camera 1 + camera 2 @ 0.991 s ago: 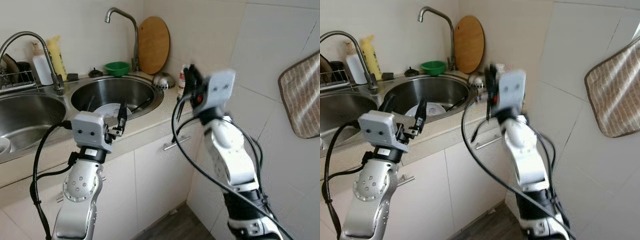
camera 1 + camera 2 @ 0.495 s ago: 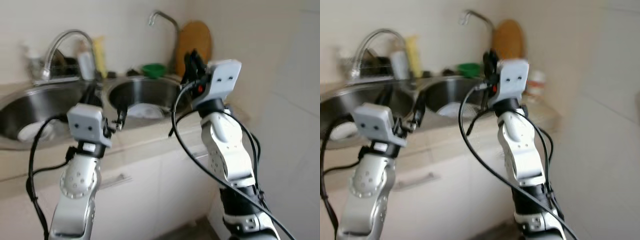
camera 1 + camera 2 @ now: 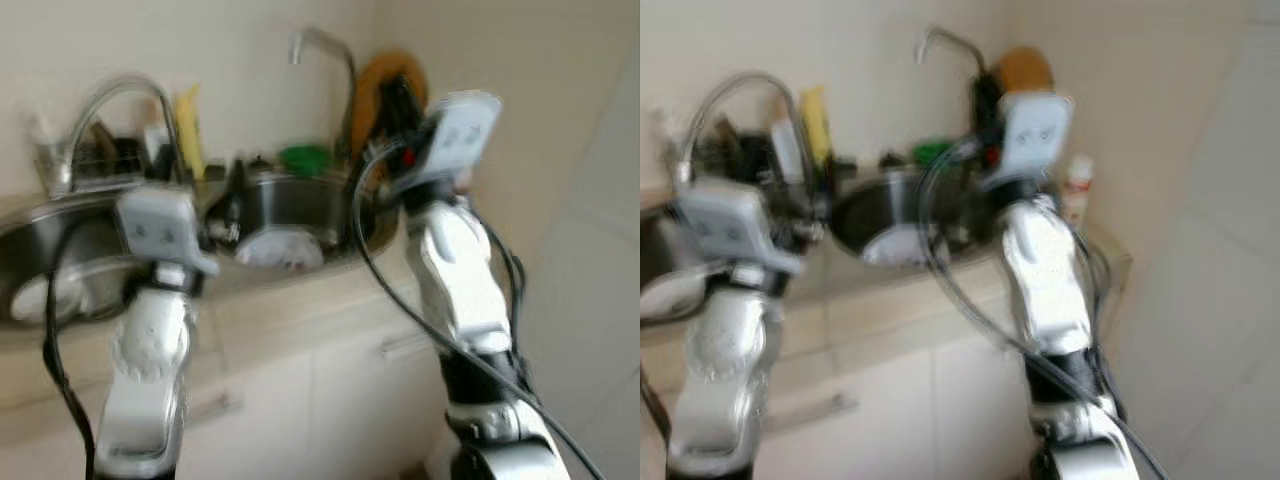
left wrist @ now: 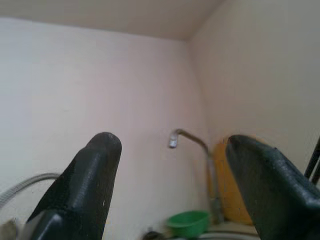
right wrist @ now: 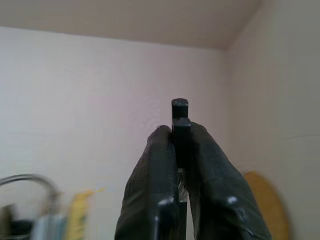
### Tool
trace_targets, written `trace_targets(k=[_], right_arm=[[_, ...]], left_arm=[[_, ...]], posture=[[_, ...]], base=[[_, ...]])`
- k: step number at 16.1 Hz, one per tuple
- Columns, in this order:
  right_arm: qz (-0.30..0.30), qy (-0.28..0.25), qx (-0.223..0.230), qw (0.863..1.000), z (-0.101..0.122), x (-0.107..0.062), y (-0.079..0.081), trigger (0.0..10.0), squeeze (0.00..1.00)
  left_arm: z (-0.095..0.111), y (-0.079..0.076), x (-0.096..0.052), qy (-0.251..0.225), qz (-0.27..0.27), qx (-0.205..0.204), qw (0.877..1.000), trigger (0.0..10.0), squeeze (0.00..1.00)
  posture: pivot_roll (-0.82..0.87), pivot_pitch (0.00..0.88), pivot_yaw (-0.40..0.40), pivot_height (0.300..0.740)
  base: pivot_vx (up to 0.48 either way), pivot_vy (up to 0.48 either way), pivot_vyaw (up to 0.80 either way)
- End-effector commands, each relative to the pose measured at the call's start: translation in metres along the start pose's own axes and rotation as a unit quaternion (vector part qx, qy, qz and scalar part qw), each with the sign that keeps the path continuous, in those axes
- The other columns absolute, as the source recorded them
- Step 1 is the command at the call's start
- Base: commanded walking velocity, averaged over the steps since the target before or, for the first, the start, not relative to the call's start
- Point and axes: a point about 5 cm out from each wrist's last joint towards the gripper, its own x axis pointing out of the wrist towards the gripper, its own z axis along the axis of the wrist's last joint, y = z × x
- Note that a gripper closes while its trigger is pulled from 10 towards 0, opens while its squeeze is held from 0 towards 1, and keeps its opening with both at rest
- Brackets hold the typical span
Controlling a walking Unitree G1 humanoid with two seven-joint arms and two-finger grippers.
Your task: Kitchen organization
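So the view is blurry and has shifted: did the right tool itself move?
Yes. A second ago the right tool sat right of the wooden board; now it overlaps the board's front.

1. The left gripper (image 3: 232,190) is hovering above the counter edge (image 3: 290,290) with its fingers (image 4: 95,175) standing well apart; open air is lying between them, facing bare wall.
2. Ahead of it, the round sink basin (image 3: 300,205) is sitting open, though a white plate (image 3: 278,250) is occupying its floor.
3. Beyond the basin, a tall faucet (image 3: 325,60), a green bowl (image 4: 189,222) and a wooden board (image 3: 395,85) are crowding the back wall.
4. The right gripper (image 5: 179,130), fingers closed on a black tool, is pointing upward in open air before bare wall.
5. Bottles (image 3: 185,130) and a second faucet (image 3: 110,110) are standing along the back wall beyond the left gripper.
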Motion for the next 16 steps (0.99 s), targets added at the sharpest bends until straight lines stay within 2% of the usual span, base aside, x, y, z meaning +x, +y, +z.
trace_targets(k=[1,3,6,9,11,13,15,16], right_arm=[[0.005,-0.009,0.009,1.0,0.002,0.005,0.005,10.0,0.0],[0.008,-0.005,0.012,1.0,0.0,0.005,0.006,10.0,0.0],[0.02,0.013,0.007,1.0,-0.008,0.003,0.01,10.0,0.0],[0.031,0.032,-0.003,0.999,-0.015,0.001,0.015,10.0,0.0],[0.031,0.058,0.036,0.997,-0.023,-0.001,0.017,10.0,0.0],[0.031,0.07,0.043,0.996,-0.028,-0.002,0.018,10.0,0.0],[0.028,0.127,0.068,0.989,-0.05,-0.006,0.02,10.0,0.0],[0.027,0.129,0.07,0.989,-0.051,-0.006,0.02,10.0,0.0]], left_arm=[[0.002,0.004,0.0,-0.001,0.002,0.006,1.0,10.0,0.0],[0.002,0.003,0.0,0.0,0.001,0.007,1.0,10.0,0.0],[0.001,-0.001,0.001,0.003,-0.001,0.003,1.0,10.0,0.0],[0.0,-0.004,0.001,0.003,-0.004,0.004,1.0,10.0,0.0],[0.0,-0.005,0.001,0.005,-0.005,0.005,1.0,10.0,0.0],[0.0,-0.005,0.001,0.007,-0.005,0.005,1.0,10.0,0.0],[-0.001,-0.006,0.001,0.008,-0.006,0.005,1.0,10.0,0.0],[-0.001,-0.007,0.001,0.008,-0.006,0.005,1.0,10.0,0.0]], posture=[[0.01,0.0,-0.045,0.736],[0.0,0.0,-0.047,0.736],[0.0,0.0,-0.05,0.736],[0.0,0.0,-0.051,0.736],[0.0,0.0,-0.052,0.736],[0.0,0.0,-0.052,0.736],[0.0,0.0,-0.054,0.736],[0.0,0.0,-0.054,0.736]], base=[[0.48,0.0,0.0],[0.48,0.0,0.0],[0.162,0.0,0.0],[0.0,0.0,0.8],[0.0,0.0,0.8],[0.0,0.0,0.8],[0.0,0.0,0.0],[0.0,0.0,0.0]])
